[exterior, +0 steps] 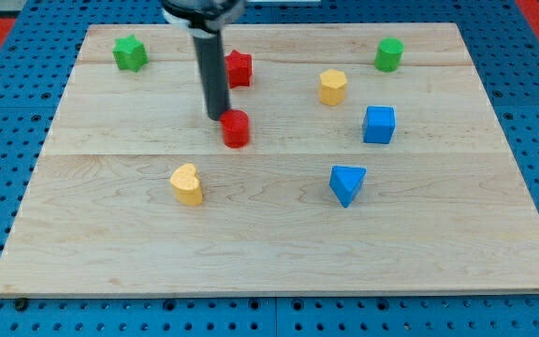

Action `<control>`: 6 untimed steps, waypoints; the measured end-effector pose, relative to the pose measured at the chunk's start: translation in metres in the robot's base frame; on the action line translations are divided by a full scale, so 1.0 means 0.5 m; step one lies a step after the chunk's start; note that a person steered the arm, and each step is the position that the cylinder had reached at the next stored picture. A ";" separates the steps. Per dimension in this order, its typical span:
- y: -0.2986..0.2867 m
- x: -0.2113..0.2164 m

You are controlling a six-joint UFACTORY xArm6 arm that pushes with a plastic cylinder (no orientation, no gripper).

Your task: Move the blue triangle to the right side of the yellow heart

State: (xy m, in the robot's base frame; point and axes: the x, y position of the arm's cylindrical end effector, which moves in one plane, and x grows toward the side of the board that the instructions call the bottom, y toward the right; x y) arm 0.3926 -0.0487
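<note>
The tool is a straight dark rod that comes down from the view's top, and my tip (pixel 217 116) stands on the pale wooden worktop (pixel 279 253), a little left of the middle. It has no jaws, so it is neither open nor closed and it grips nothing. The tip only touches, or almost touches, the small red cylinder block (pixel 237 128), which lies just beside it toward the view's right and bottom.

The blue triangle block (pixel 347 183) is well apart from the tip, far toward the view's right and somewhat toward the bottom. The yellow heart block (pixel 186 183) lies nearer to the tip, below it and slightly to the view's left. So the blue triangle is on the right side of the yellow heart, roughly at the same height in the view, but with a wide stretch of bare wood between them.

Just behind the rod, to the view's right and top of the tip, is a red star-like block (pixel 240 67). Further right of the tip are a yellow hexagon-like block (pixel 332 86) and a blue cube (pixel 379 124). A green cylinder (pixel 388 54) sits far to the upper right, and a green star-like block (pixel 130 52) to the upper left of the tip.
</note>
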 end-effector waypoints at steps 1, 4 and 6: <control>0.015 0.004; 0.364 0.202; 0.137 0.186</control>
